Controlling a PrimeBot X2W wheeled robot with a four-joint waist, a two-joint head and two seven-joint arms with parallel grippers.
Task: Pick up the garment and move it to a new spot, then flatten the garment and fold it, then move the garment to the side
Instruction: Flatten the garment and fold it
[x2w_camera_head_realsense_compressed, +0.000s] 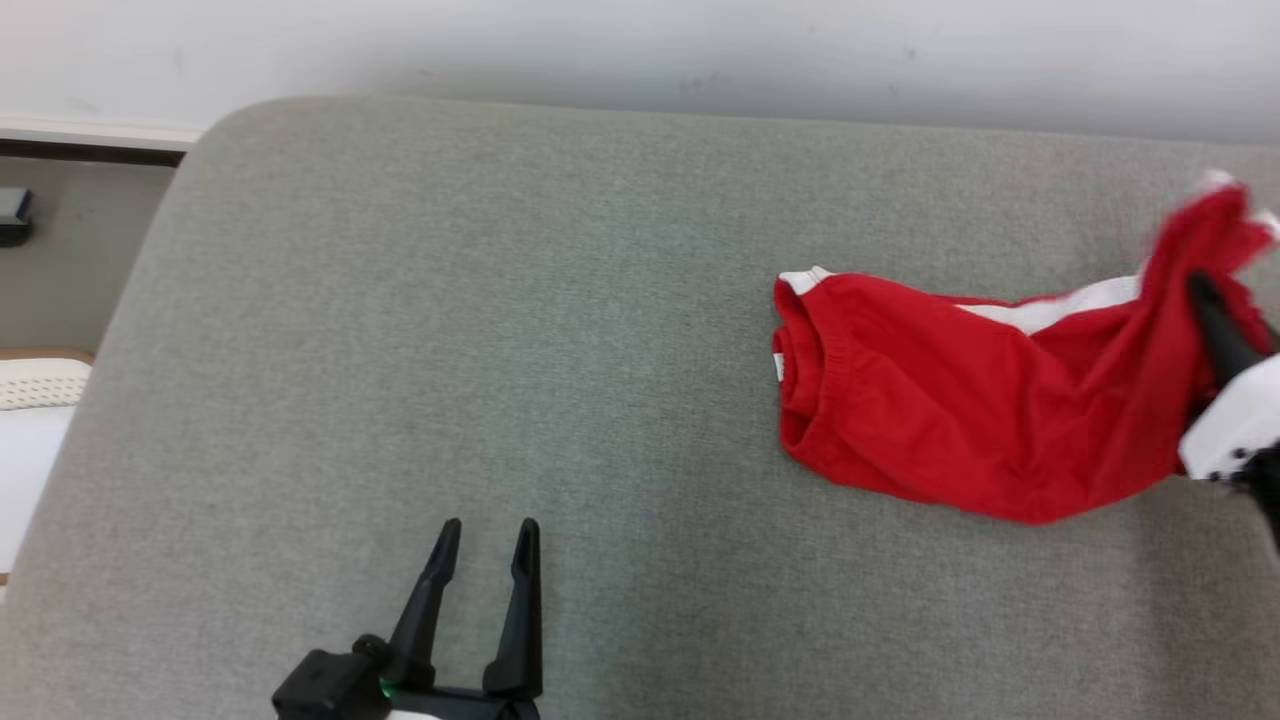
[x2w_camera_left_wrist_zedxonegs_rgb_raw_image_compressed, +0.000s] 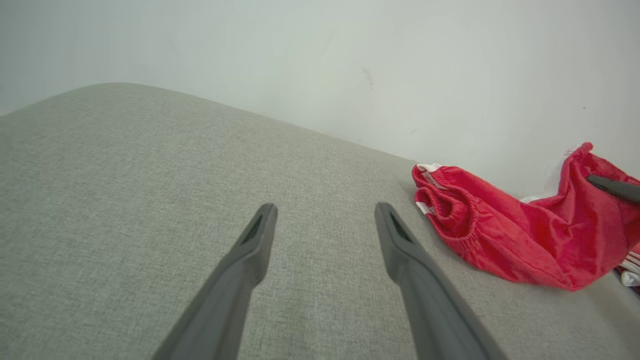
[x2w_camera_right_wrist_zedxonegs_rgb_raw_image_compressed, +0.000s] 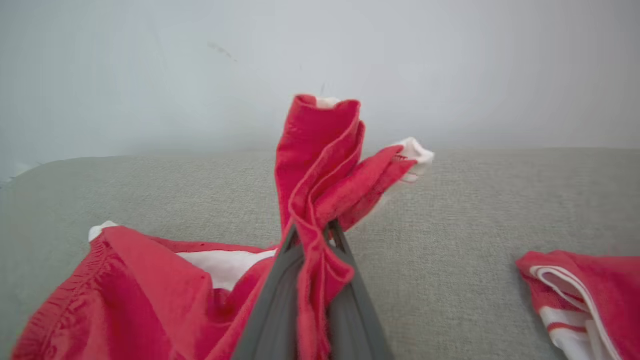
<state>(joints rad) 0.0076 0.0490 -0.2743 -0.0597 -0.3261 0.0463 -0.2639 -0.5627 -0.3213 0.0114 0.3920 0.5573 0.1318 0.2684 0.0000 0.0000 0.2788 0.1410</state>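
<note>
grey woven fabric covers the wide cushion (x2w_camera_head_realsense_compressed: 400, 350) under everything, with a pale wall behind it. at the lower left the left gripper (x2w_camera_head_realsense_compressed: 489, 528) sits over bare cloth, its two fingers spread apart and holding nothing. right of the middle the garment (x2w_camera_head_realsense_compressed: 950, 400) lies crumpled on the cushion, red with a white band, its right end raised off the surface. at the far right the right gripper (x2w_camera_head_realsense_compressed: 1203, 300) is pinched tight on that raised bunch of red cloth.
</note>
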